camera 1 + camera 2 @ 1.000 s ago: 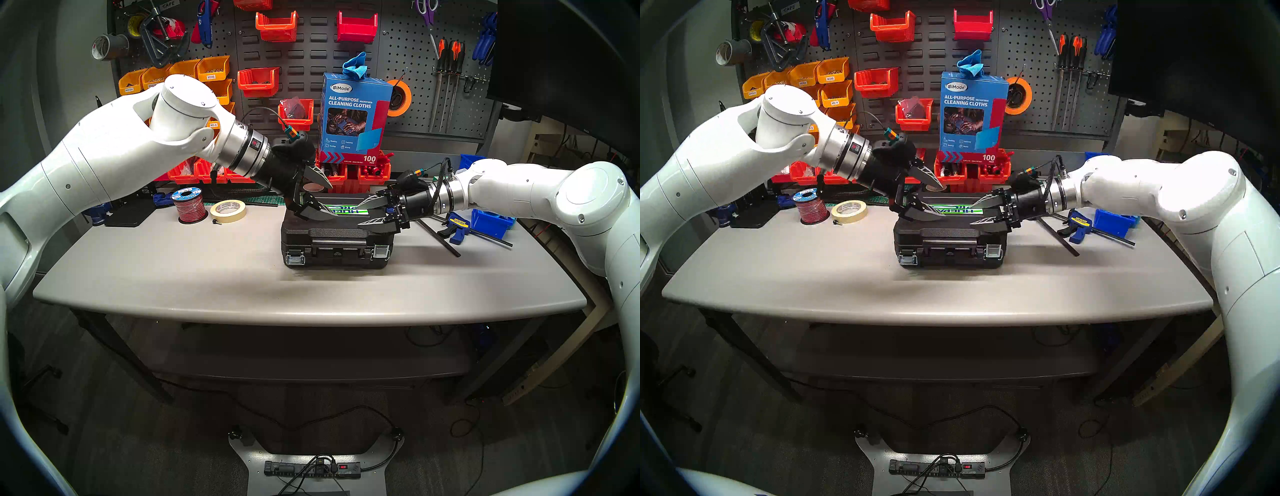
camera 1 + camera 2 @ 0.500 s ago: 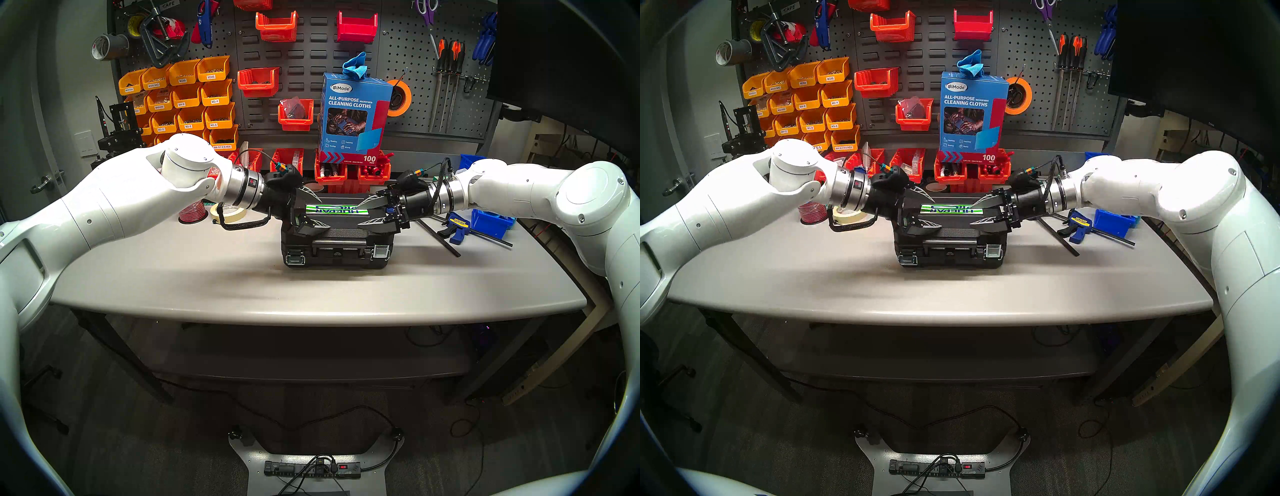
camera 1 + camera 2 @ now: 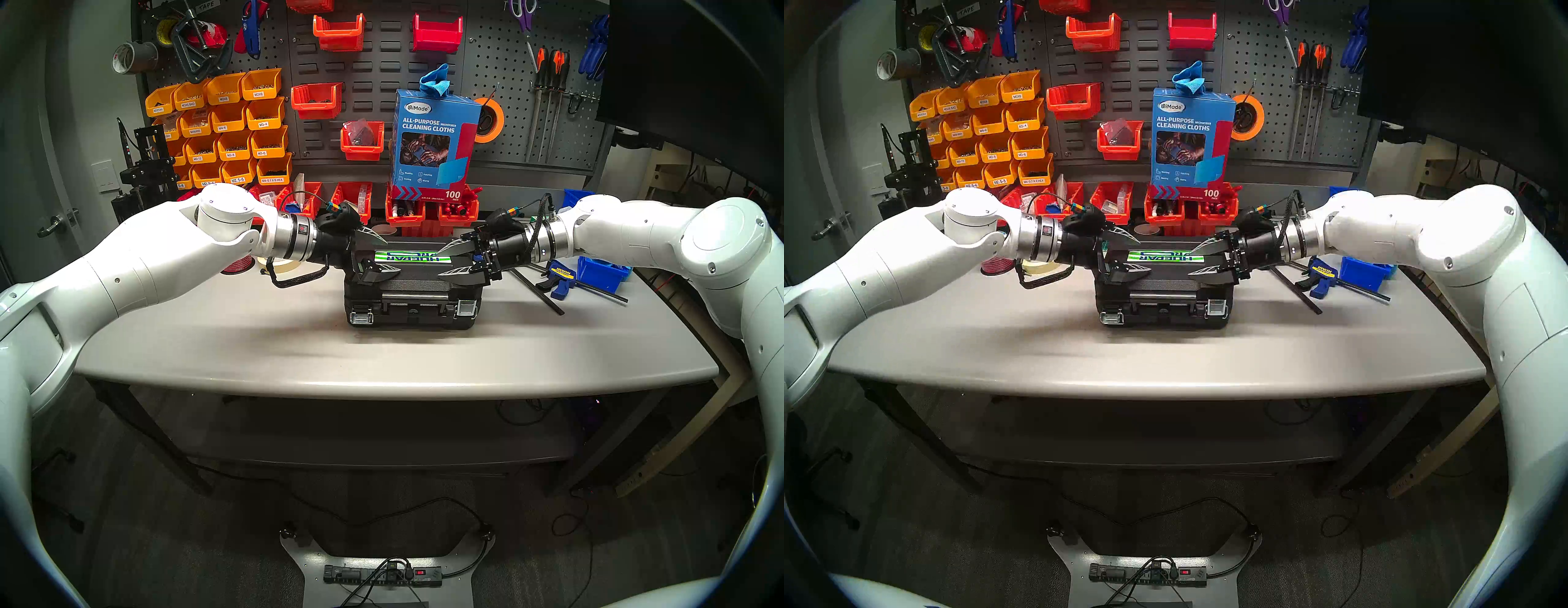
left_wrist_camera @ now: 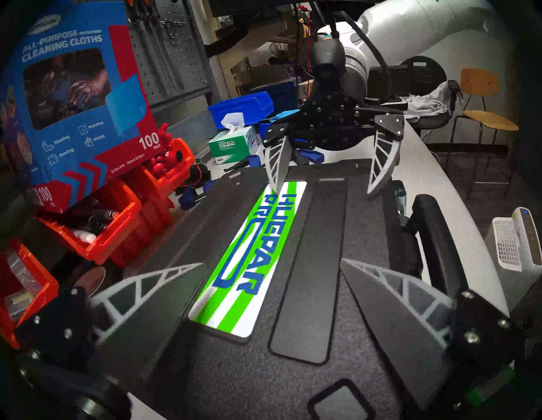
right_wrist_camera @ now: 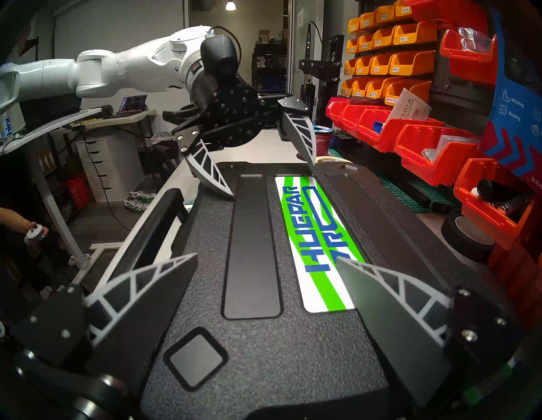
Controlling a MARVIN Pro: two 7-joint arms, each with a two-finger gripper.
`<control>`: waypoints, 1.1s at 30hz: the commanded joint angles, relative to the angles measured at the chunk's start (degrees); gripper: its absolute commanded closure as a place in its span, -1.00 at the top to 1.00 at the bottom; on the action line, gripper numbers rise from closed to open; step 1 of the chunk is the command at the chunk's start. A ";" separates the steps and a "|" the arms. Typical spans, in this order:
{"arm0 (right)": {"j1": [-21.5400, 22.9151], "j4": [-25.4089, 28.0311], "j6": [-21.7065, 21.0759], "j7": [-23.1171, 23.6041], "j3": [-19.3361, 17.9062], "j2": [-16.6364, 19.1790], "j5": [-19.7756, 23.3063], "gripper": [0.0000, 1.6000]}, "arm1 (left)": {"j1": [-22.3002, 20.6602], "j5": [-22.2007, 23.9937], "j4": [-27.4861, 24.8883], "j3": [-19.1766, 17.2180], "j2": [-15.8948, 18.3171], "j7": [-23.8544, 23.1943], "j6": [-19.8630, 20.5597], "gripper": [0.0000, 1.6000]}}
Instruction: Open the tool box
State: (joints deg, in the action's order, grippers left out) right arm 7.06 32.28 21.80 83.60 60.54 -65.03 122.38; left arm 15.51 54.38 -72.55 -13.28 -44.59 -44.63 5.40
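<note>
A: Report the near edge of the surface (image 3: 382, 382).

B: Bare grey top. Behind it the tool box (image 3: 413, 297) lies flat and closed at the centre, handle (image 3: 413, 296) facing the robot. Two silver latches flank the handle: the left latch (image 3: 361, 316) and the right latch (image 3: 466, 308). Whether either is released cannot be confirmed from the head views.

A: Gripper status?

B: The left gripper (image 3: 384, 256) sits over the left end of the lid, fingers spread wide, nothing between them. The right gripper (image 3: 444, 260) sits over the right end, fingers likewise spread and empty. The two point toward each other across the striped label (image 3: 407, 256). In the wrist views the fingertips stand just above the lid; contact is uncertain.

A: Beside the box?

B: To the left, a roll of masking tape (image 3: 282, 264) and a red wire spool (image 3: 237, 264), partly hidden by the left arm. To the right, a blue bar clamp (image 3: 562, 280) and a blue bin (image 3: 602, 271).

A: Farther back?

B: A row of red bins (image 3: 407, 210), with a blue cleaning-cloth carton (image 3: 432, 144) standing on them, against the pegboard (image 3: 509, 63).
</note>
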 commanded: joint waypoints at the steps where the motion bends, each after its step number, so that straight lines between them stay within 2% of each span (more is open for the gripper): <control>1: -1.01 0.28 -0.04 1.40 1.13 0.00 -1.31 1.00 | 2.27 2.28 1.77 0.96 -1.39 -1.71 1.18 1.00; 5: -0.90 0.57 0.03 1.40 1.20 0.06 -1.18 1.00 | 3.63 2.27 0.18 2.64 -2.08 -2.27 1.54 1.00; 7: -0.86 0.66 0.06 1.40 1.23 0.08 -1.09 1.00 | 4.11 2.32 -0.45 3.28 -2.39 -2.27 1.65 0.92; 8: -0.85 0.69 0.07 1.40 1.25 0.08 -1.06 1.00 | 4.33 2.39 -0.66 3.49 -2.47 -2.21 1.59 1.00; 14: -0.75 0.84 0.13 1.40 1.40 0.10 -0.92 1.00 | 5.21 2.81 -1.14 4.37 -2.65 -1.49 2.04 1.00; 33: -0.47 1.27 0.36 1.33 1.90 0.10 -0.58 1.00 | 5.64 3.88 -0.49 5.05 -2.09 0.85 3.43 1.00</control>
State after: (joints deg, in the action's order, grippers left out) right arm 7.53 33.00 22.16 83.33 61.43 -64.84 122.94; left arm 17.08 59.40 -73.45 -12.27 -45.83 -44.62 6.28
